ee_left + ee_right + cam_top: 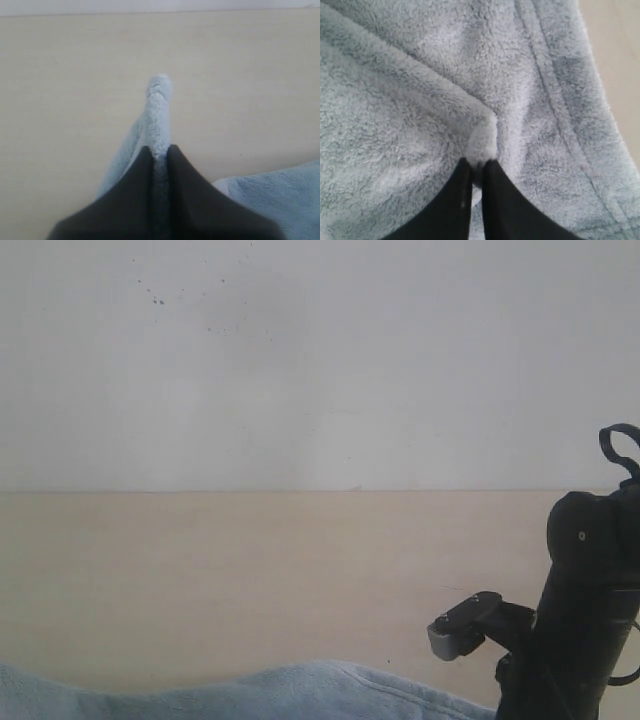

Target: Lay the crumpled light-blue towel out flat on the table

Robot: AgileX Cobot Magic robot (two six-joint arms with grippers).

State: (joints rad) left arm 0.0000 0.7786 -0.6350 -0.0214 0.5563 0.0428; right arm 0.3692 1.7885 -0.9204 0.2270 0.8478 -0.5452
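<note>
- My left gripper is pinched nearly closed on a narrow fold of the towel. The fluffy ridge sticks out beyond the jaws, with the table behind it.
- My right gripper is clamped the same way on a small peak of the towel's pile, jaws almost together. The hemmed edge runs just beside it.
- In the exterior view the light-blue towel lies along the near edge of the table, with only its upper margin in sight. My right arm stands over its right end.
- The table reaches back to the white wall.
</note>
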